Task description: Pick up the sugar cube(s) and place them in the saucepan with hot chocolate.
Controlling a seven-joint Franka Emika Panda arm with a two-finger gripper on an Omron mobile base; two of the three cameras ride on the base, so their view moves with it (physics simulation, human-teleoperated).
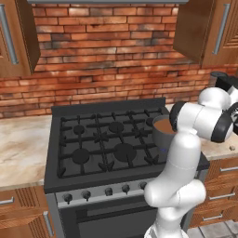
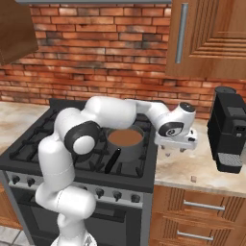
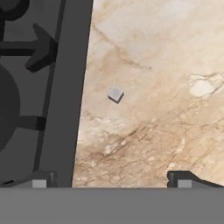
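Observation:
The saucepan [image 2: 126, 139] is grey with brown hot chocolate inside and a black handle pointing forward. It stands on the stove's front right burner, and in the left base view the saucepan [image 1: 161, 126] is partly behind my arm. My gripper [image 2: 175, 152] hangs open over the counter just right of the stove, with nothing between its fingers. Seen from the hand, a sugar cube [image 3: 115, 93] lies on the marble near the stove's edge, ahead of the open gripper [image 3: 111, 180]. A sugar cube [image 2: 193, 179] also lies near the counter's front edge, the same cube [image 1: 232, 148] showing from the left.
The black gas stove [image 2: 29, 144] has raised grates. A black coffee machine [image 2: 231, 129] stands on the beige marble counter [image 2: 192, 163] to the right. Wooden cabinets [image 2: 211, 38] hang above it, with a brick wall behind.

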